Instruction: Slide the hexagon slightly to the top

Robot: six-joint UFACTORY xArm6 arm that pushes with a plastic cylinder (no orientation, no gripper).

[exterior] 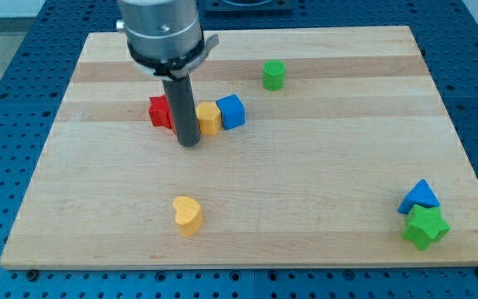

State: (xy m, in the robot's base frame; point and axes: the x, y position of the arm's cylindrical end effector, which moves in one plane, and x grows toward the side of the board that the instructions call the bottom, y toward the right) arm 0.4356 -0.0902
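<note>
The yellow hexagon block [211,119] lies left of centre on the wooden board [305,191], touching a blue block [231,111] on its right. A red block [161,111] lies just left of the rod, partly hidden by it. My tip [189,144] rests on the board just below and left of the yellow hexagon, between it and the red block, close to both. Whether the tip touches the hexagon cannot be told.
A green cylinder-like block [274,75] sits near the view's top, right of centre. A yellow heart block [187,215] lies near the bottom, left of centre. A blue triangle block [420,198] and a green star block [425,227] sit together at the bottom right.
</note>
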